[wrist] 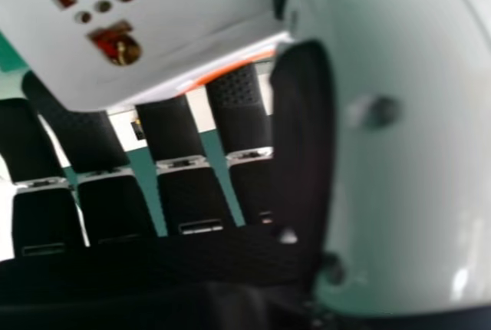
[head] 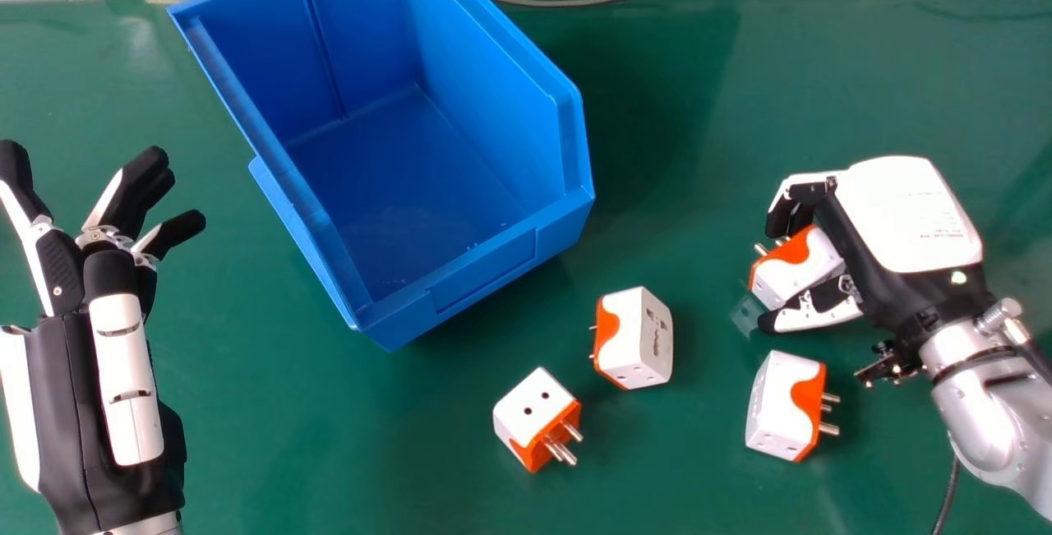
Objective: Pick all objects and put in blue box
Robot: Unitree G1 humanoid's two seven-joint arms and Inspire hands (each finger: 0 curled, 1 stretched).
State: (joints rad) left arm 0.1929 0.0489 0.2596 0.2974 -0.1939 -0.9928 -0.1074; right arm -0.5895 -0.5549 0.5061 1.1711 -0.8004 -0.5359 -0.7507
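We had the right robot hand [head: 908, 214] curled round an adapter [head: 793, 268], low over or on the bench [head: 674, 469]; we could not tell which. Doing this well called for a firm pinch, a straight lift above the wall of the blue box [head: 578, 140], then a low release inside. The right hand view gave us the slotted face [wrist: 176, 31] close up; the head view added pins [head: 761, 250] pointing away from the palm.

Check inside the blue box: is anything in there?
In the blue box, the visible floor is bare except for a few tiny specks. The strip tucked behind its near rim is covered; I can't tell what lies there.
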